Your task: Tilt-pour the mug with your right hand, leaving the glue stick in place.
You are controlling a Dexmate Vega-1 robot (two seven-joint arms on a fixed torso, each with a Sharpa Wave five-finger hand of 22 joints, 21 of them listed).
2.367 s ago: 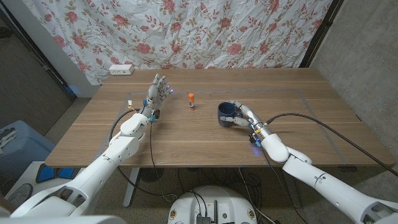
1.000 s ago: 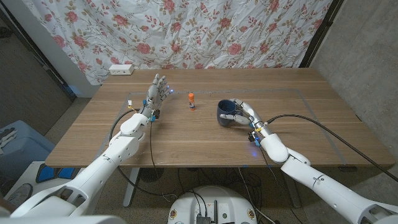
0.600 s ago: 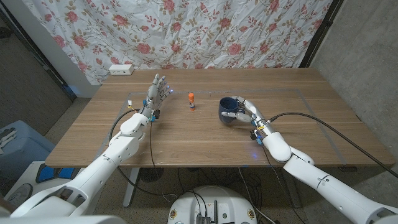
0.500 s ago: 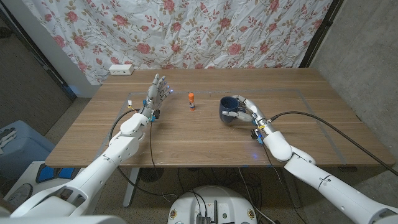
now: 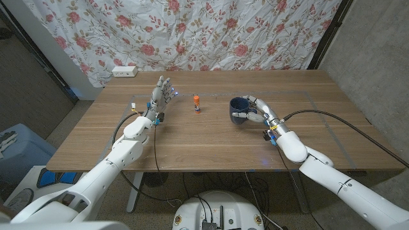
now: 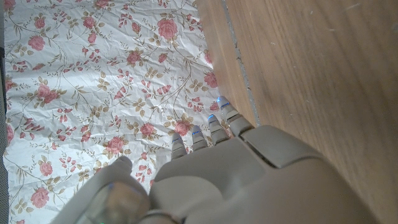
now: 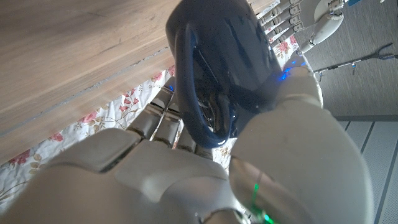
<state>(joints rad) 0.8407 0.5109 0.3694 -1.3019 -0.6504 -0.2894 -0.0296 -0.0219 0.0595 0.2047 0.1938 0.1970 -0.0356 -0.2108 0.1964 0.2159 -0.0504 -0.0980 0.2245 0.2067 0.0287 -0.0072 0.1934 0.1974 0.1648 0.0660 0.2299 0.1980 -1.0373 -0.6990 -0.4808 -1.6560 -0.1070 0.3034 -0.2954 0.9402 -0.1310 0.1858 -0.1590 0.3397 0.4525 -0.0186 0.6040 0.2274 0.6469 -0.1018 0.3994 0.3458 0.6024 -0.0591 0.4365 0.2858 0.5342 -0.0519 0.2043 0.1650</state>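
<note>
A dark blue mug (image 5: 239, 109) is right of the table's middle, and my right hand (image 5: 259, 113) grips it from the right side around its body. In the right wrist view the fingers wrap around the mug's body and the thumb (image 7: 292, 130) presses on the mug (image 7: 227, 50). It seems to hang slightly above the wood. An orange-capped glue stick (image 5: 197, 103) stands upright to the mug's left, apart from it. My left hand (image 5: 160, 96) stands open at the left, fingers spread upward and holding nothing; its palm side is seen in the left wrist view.
A white power strip (image 5: 124, 71) lies at the table's far left corner before the floral curtain (image 5: 211, 32). A black cable (image 5: 332, 121) trails across the table's right part from my right arm. A blue bin (image 5: 16, 150) stands on the floor at the left.
My right hand has tightened around the mug's body, then raised the mug and carried it slightly to the right. The glue stick and my left hand have stayed put.
</note>
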